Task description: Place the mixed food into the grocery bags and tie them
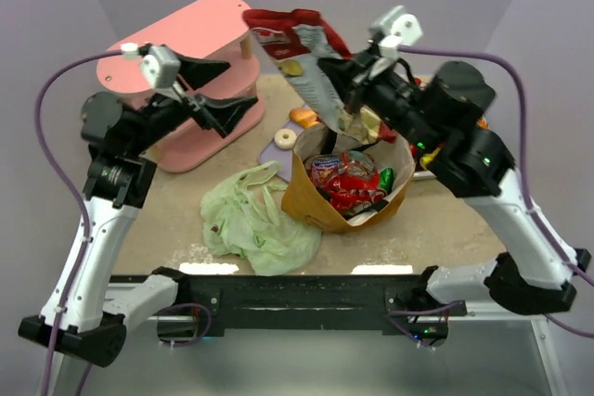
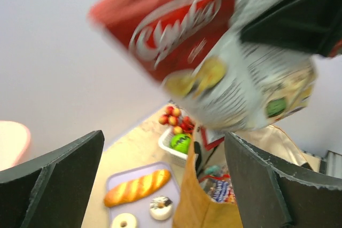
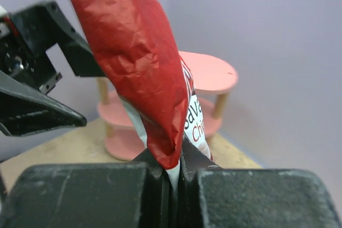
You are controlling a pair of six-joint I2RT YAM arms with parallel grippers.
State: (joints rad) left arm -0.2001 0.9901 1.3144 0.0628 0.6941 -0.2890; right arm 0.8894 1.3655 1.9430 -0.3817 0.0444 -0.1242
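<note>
Showed packing in hand: red-and-white chips bag (image 1: pixel 302 53) pinched in the pressed-together right gripper (image 3: pixel 173 173), held above the brown paper bag (image 1: pixel 302 197) toward the desk's right edge, left gripper (image 1: pixel 223 92) spread and empty; next probably called for lowering into the mouth, then release.

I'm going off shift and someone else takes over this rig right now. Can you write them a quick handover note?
Right gripper: jaws shut on the chips bag, held above the paper bag.
Left gripper: open, holding nothing, near the pink stand.
Done: red packets sit in the paper bag.
Left: drop in the chips. The bread loaf and round pieces lie on the tray. The plastic bag lies crumpled beside the paper bag. Neither bag is tied.
</note>
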